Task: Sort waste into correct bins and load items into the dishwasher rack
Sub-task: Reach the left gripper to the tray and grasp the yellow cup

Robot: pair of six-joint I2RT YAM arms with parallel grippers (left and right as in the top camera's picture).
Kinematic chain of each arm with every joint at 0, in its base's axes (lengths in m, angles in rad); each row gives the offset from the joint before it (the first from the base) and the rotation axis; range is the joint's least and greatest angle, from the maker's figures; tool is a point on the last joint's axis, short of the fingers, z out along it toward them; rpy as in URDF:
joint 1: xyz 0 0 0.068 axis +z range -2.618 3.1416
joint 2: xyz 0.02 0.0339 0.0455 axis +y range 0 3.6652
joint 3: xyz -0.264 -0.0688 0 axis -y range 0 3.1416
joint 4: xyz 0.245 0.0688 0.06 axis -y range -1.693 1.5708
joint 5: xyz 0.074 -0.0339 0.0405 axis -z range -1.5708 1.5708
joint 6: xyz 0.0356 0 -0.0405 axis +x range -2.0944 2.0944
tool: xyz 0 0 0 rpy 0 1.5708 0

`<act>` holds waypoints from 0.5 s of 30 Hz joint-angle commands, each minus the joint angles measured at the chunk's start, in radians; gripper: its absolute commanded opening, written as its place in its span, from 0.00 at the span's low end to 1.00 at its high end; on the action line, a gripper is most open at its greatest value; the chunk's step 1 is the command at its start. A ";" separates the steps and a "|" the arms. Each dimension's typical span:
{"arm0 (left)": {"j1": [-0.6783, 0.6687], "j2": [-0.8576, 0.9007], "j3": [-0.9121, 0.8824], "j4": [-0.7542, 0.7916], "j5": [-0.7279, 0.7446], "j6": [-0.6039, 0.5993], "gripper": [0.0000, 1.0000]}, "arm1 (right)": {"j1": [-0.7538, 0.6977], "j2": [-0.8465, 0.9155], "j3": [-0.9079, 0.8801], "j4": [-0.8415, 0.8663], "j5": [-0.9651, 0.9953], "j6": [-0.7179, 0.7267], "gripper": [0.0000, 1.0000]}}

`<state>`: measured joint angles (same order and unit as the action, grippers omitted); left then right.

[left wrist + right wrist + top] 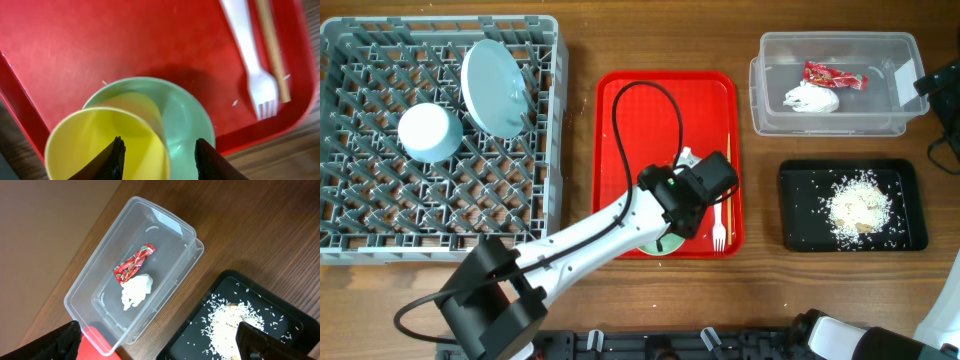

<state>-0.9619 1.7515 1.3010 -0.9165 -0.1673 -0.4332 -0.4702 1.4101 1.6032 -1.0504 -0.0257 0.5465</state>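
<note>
My left gripper (159,150) hangs over the red tray's near edge, partly open. One finger is inside the small yellow cup (95,145), the other outside its wall. The cup stands in the light green saucer-bowl (185,120). The white fork (250,55) and wooden chopsticks (272,50) lie to the right on the tray. The plate (495,85) and bowl (430,132) sit in the grey rack (360,220). My right gripper (160,345) is wide open and empty to the right of the clear tub (165,225), which holds the red wrapper (132,262) and the tissue (136,292). Rice (860,205) lies in the black tray (800,200).
The red serving tray (630,150) lies between the rack and the two bins. My left arm's cable (650,100) loops over the tray's upper half. Bare wooden table (580,270) shows along the front edge and between the containers.
</note>
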 commanded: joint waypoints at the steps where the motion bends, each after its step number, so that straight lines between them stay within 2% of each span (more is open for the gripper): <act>1: -0.003 -0.001 -0.055 0.028 0.000 -0.020 0.44 | -0.002 0.006 -0.001 0.002 -0.002 0.007 0.98; 5: -0.003 -0.001 -0.122 0.101 -0.002 -0.016 0.44 | -0.002 0.006 -0.001 0.002 -0.002 0.006 1.00; 15: -0.002 -0.001 -0.235 0.210 -0.014 -0.016 0.33 | -0.002 0.006 -0.001 0.002 -0.002 0.006 1.00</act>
<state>-0.9623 1.7515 1.1015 -0.7456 -0.1677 -0.4362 -0.4702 1.4101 1.6032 -1.0504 -0.0261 0.5491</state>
